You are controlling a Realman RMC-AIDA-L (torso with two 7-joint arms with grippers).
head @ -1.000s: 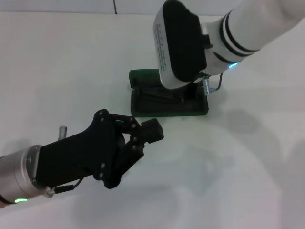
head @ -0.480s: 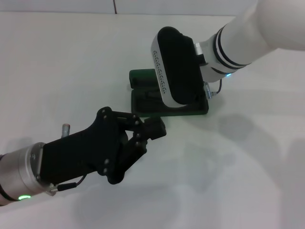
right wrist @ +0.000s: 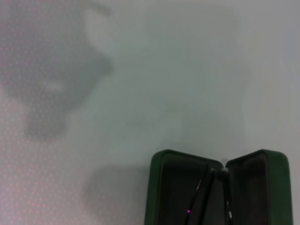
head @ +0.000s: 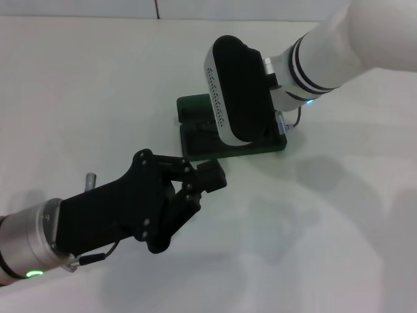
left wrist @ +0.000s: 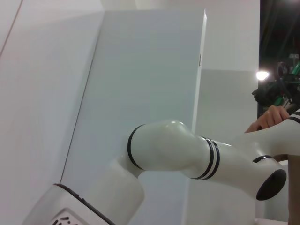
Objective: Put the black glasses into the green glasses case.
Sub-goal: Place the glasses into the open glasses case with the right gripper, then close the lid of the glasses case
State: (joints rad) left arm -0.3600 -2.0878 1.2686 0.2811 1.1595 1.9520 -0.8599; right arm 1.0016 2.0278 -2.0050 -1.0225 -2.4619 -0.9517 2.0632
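Surface: plain white table [head: 339, 228], bare apart from the case and the shadows of the two arms.
Green glasses case [head: 189, 107]: lying open near the middle of the table, largely hidden in the head view by the right arm above it; the right wrist view shows both halves spread, with dark interiors.
Black glasses [right wrist: 206, 197]: thin black frame parts show inside the open case, along the hinge line between the two halves — only part of them is in view, so I cannot tell whether they sit fully flat.
Right end effector [head: 238, 91]: hanging directly over the case; its fingers are hidden under the wrist housing, so whether they are spread or pressed together cannot be told.
Left end effector [head: 205, 177]: well above the table just in front of the case, fingers drawn together and pinching nothing that I can see.
Progress: by my judgement the placing is done or very nearly so — the glasses appear to be in the case.
Left to do: probably letting go of the glasses if they are still held, clearing the right arm away, and shutting the lid if that is wanted.
Count: one case, one pair of glasses, two arms.
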